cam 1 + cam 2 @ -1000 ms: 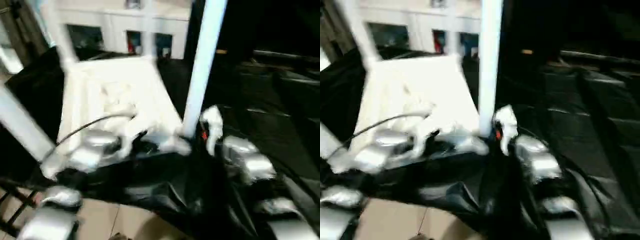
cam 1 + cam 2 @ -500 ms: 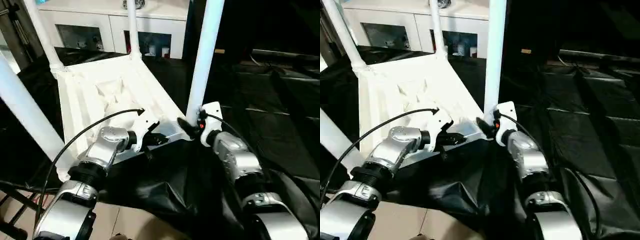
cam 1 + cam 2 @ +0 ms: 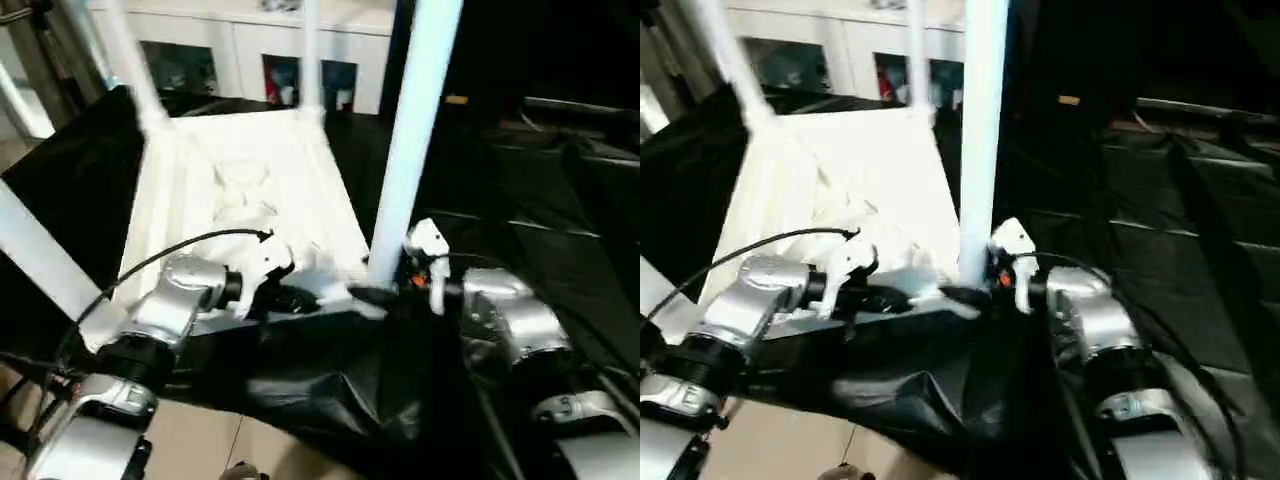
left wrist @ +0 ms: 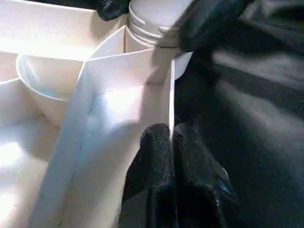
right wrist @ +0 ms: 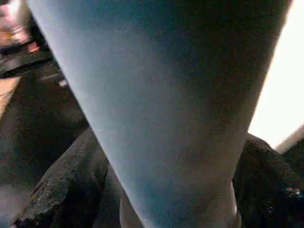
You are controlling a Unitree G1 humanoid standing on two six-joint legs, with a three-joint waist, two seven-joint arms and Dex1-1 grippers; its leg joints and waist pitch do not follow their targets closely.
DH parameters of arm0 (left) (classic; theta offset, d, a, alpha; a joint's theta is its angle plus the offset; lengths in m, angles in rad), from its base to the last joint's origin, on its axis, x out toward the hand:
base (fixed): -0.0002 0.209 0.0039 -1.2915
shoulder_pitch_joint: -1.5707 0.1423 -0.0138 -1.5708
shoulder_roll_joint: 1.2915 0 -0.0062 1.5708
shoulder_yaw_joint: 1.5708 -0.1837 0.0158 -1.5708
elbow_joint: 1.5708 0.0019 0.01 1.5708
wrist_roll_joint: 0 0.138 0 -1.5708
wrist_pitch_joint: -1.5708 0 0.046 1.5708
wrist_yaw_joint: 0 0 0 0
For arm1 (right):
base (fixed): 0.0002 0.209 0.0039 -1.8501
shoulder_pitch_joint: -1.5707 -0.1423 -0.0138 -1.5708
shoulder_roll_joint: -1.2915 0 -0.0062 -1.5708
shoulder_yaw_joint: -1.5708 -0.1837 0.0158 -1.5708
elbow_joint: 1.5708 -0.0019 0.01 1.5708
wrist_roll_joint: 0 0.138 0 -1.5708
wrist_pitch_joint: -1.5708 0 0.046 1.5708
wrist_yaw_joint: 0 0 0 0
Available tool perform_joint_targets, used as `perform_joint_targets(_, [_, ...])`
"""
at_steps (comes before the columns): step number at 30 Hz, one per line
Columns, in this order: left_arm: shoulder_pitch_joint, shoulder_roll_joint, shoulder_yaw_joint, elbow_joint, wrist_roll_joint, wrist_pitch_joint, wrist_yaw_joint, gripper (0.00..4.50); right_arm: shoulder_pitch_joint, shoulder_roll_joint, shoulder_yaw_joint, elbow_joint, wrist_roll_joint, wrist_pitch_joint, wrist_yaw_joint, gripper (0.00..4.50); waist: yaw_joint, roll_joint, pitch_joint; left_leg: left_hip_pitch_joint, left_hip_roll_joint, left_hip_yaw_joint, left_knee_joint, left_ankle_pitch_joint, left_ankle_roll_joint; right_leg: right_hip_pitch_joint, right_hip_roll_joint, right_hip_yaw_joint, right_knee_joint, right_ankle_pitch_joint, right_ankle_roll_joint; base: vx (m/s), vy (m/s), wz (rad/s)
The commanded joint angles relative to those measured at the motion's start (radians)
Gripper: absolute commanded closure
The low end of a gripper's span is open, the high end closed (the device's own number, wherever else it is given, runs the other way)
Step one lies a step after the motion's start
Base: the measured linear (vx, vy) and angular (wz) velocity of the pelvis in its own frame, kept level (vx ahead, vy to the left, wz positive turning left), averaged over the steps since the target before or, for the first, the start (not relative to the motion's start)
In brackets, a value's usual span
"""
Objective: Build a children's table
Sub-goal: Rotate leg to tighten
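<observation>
Table: the white plastic children's table (image 3: 235, 190) lay upside down on the black sheet (image 3: 530, 250), its long white legs sticking up.
Feel: it looked light, stiff and a bit slippery.
Best hold: the thin rim, or a leg low by its socket.
Left gripper (image 4: 172, 142): fingers pressed together on the rim.
Right gripper (image 3: 375, 295): black fingers apart, one each side of the near white leg (image 3: 410, 140).
Change: half a second before, the right fingers sat closer together.
</observation>
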Motion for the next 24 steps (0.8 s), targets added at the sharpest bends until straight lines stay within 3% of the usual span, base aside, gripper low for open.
perform_joint_targets(1, [-0.004,-0.018,-0.023,-0.06,-0.048,-0.022,-0.055,4.5,0.004,0.004,0.042,-0.038,0.015,0.01,0.055,0.91,-0.001,-0.003,-0.07,0.006,0.029,-0.011,-0.058,-0.165,0.067,0.059,-0.076,0.047,-0.067,-0.171,-0.214,0.0,0.0,0.0])
perform_joint_targets(3, [0.006,0.006,-0.03,-0.075,-0.054,-0.007,-0.097,4.5,0.008,-0.019,0.059,-0.048,0.015,0.025,0.092,0.91,-0.001,-0.005,-0.069,0.006,0.029,-0.011,-0.058,-0.171,0.062,0.06,-0.076,0.047,-0.068,-0.186,-0.21,0.0,0.0,0.0])
perform_joint_targets(10, [0.019,0.032,-0.037,-0.096,-0.063,0.004,-0.146,4.5,0.016,-0.029,0.077,-0.073,0.031,0.057,0.147,1.66,0.005,-0.004,-0.069,0.01,0.031,-0.011,-0.059,-0.175,0.056,0.055,-0.075,0.048,-0.07,-0.208,-0.203,0.0,0.0,0.0])
perform_joint_targets(11, [0.02,0.032,-0.039,-0.097,-0.063,0.006,-0.147,4.5,0.017,-0.028,0.079,-0.073,0.03,0.058,0.148,1.7,0.005,-0.007,-0.069,0.009,0.03,-0.01,-0.058,-0.173,0.054,0.055,-0.075,0.048,-0.07,-0.203,-0.205,0.0,0.0,0.0])
perform_joint_targets(19, [0.018,0.02,-0.035,-0.092,-0.059,0.022,-0.107,4.5,0.047,-0.019,0.094,-0.116,0.042,0.096,0.147,1.86,0.008,-0.003,-0.072,0.006,0.029,-0.012,-0.056,-0.147,0.058,0.058,-0.076,0.048,-0.063,-0.163,-0.205,0.0,0.0,0.0])
perform_joint_targets(23, [-0.023,-0.049,0.004,-0.032,-0.034,0.042,0.077,4.5,0.045,0.062,0.049,-0.058,0.005,0.082,-0.079,1.88,0.001,-0.006,-0.064,0.011,0.025,-0.009,-0.057,-0.192,0.033,0.049,-0.076,0.049,-0.078,-0.255,-0.191,0.0,0.0,0.0])
perform_joint_targets(24, [-0.048,-0.088,0.018,-0.005,-0.018,0.048,0.169,4.5,0.022,0.125,0.006,0.011,-0.021,0.078,-0.268,1.91,-0.004,-0.008,-0.062,0.011,0.022,-0.013,-0.06,-0.209,0.017,0.052,-0.079,0.047,-0.084,-0.323,-0.172,0.0,0.0,0.0])
